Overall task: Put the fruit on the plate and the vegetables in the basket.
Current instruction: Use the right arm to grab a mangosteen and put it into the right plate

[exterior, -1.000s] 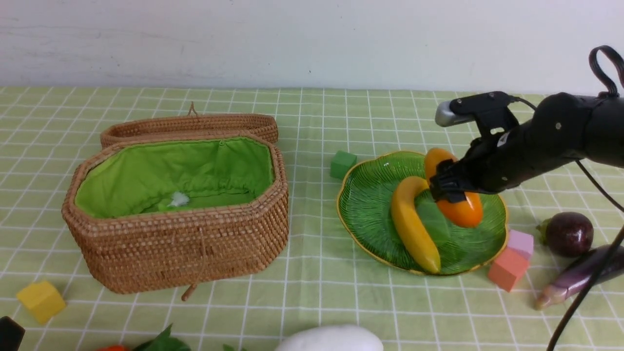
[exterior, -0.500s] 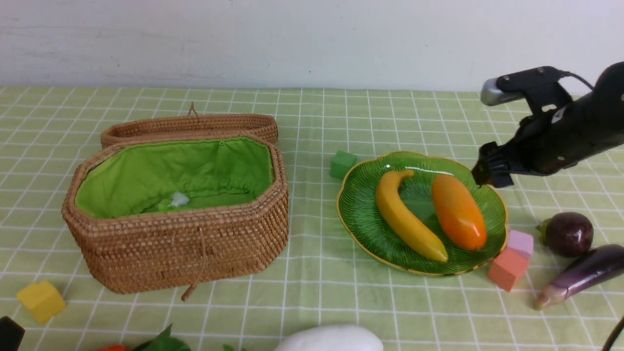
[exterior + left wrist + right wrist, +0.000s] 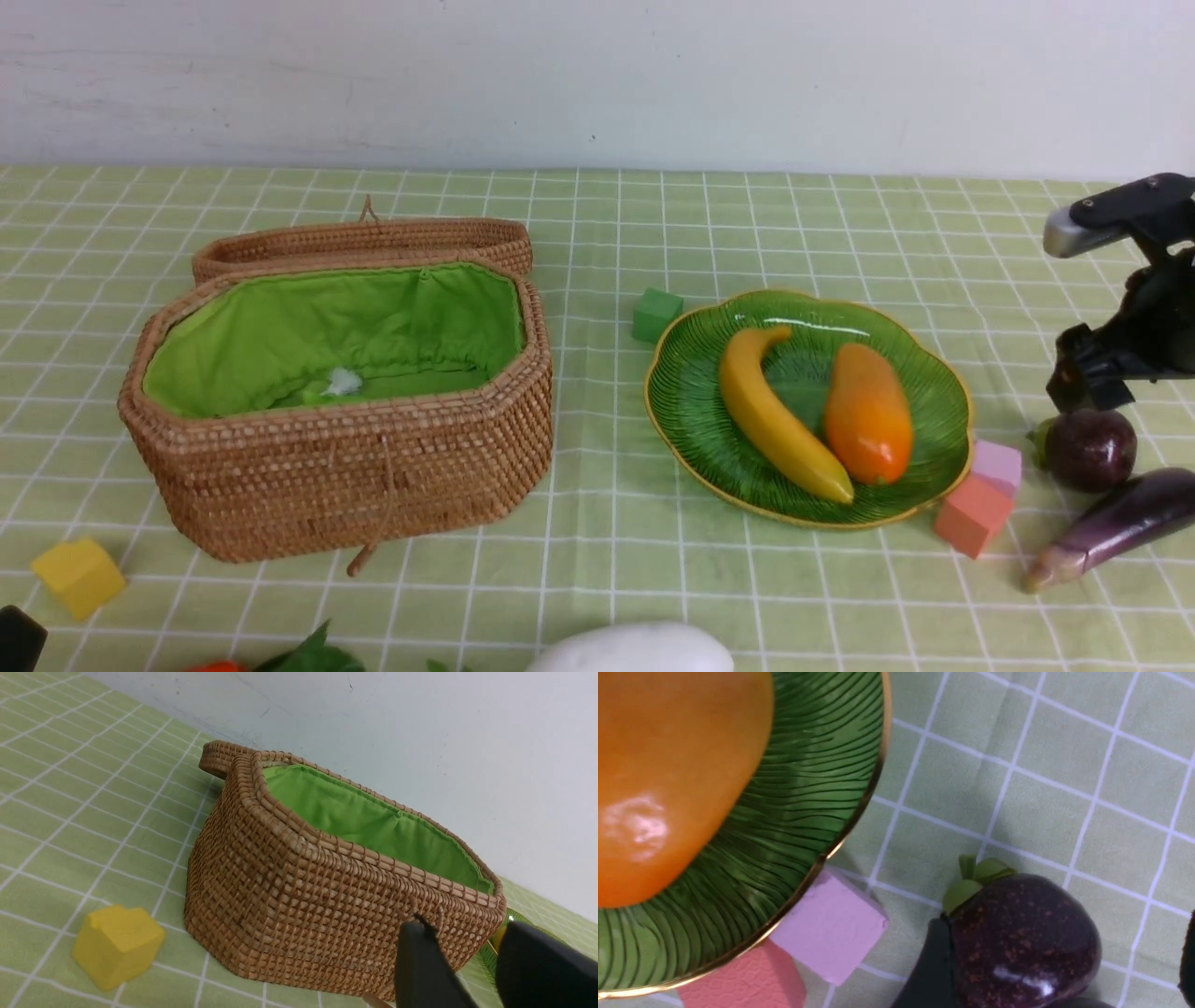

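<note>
Front view: banana (image 3: pixel 780 425) and orange fruit (image 3: pixel 868 425) lie on the plate (image 3: pixel 691 401). Near the tabletop's right edge the right hand (image 3: pixel 1083 392), spread wide, hangs over the purple fruit (image 3: pixel 1090 450). The eggplant (image 3: pixel 1111 527) lies just beside it, and pink cube (image 3: pixel 997 465) and salmon cube (image 3: pixel 973 513) stand between fruit and plate. Left hand (image 3: pixel 462 933), slightly parted, holds nothing near the basket (image 3: pixel 345 476).

Green cube (image 3: pixel 656 314), pink cube (image 3: pixel 997 465), coral cube (image 3: pixel 973 514), yellow cube (image 3: pixel 78 575), checked green tablecloth (image 3: pixel 607 560)

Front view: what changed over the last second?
The right jaws let go of the orange-yellow fruit, which settled on the plate beside the banana; the banana shifted slightly. The arm withdrew to the robot's right, jaws now open over the round purple fruit. Basket and eggplant unchanged.
</note>
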`<state>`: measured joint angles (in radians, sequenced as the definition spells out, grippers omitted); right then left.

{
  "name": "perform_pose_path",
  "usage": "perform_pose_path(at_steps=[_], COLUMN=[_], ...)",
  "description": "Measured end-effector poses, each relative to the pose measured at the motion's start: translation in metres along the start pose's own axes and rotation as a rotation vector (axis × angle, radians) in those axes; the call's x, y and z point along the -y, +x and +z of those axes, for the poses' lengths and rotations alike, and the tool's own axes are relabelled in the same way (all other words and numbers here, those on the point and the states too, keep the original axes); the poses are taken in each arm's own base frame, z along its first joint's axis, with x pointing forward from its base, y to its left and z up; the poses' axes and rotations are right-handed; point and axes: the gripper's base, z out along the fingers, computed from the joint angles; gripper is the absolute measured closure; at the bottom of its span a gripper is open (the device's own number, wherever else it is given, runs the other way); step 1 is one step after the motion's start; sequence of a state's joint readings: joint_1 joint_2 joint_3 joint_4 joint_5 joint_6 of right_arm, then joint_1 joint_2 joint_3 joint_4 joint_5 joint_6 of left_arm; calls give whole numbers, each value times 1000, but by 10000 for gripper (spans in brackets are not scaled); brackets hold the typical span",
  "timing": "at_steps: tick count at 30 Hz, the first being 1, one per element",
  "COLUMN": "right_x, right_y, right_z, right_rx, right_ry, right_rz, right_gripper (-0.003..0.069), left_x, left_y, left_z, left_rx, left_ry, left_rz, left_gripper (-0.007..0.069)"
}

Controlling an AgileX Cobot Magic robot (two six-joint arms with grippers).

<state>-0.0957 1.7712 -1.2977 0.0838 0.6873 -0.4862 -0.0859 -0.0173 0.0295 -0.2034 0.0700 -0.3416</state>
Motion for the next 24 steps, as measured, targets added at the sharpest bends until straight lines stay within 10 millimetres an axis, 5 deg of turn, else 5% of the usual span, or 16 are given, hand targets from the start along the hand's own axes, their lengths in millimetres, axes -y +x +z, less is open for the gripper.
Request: perform_pose_path(at_steps=[15,24], right_x=[16,17], right_y=[17,15], right_z=[57,59], right_rx=[-92,-90], right_ry=[17,13], right_rz=[94,104], right_gripper=[78,90], left_x=[0,0], left_y=[0,0], left_z=[0,0], left_rx=[0,0], left_ry=[0,0], left_rz=[0,1], left_gripper=[386,386])
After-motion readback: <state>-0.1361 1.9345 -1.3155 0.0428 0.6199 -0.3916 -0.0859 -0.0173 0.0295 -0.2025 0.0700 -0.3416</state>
